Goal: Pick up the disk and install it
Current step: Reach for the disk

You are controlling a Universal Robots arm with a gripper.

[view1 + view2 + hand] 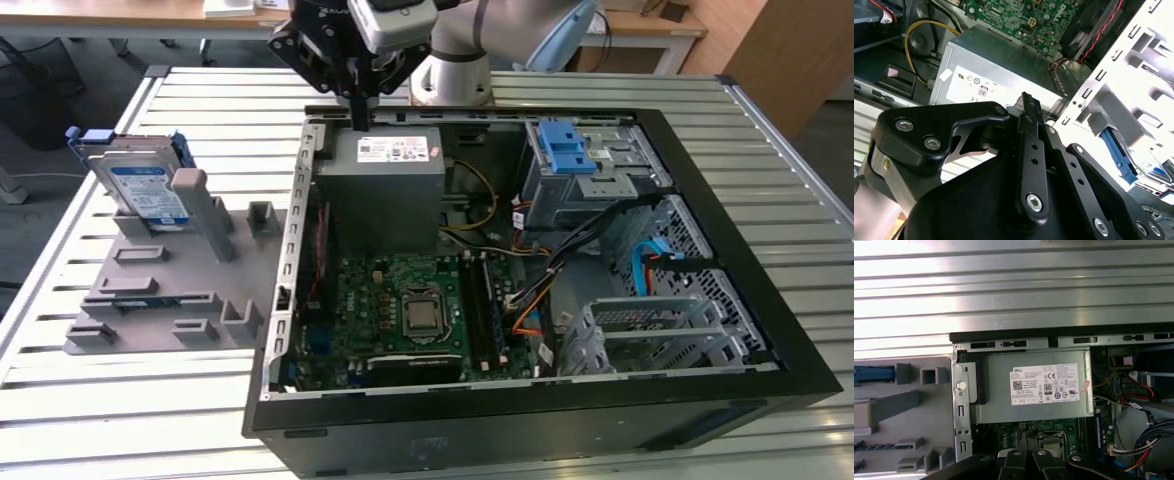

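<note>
Nearest in the exterior view, the open black computer case (534, 420) lies on its side on the slatted metal surface (120, 420), its interior facing up, presumably to give access from above. Inside sit the green motherboard (414, 300), then the large grey power supply box (387, 190), with the grey metal cage (587, 170) beside it. Outside the case, at the exterior view's left, a grey plastic fixture (160, 290) props the silver rectangular metal disk (147, 190) on edge in its blue bracket, apparently to present it for grasping; nothing touches it. Farthest, the black tool (362, 122) hangs over the power supply's far edge, fingers together, gripping nothing, well apart from the disk.
</note>
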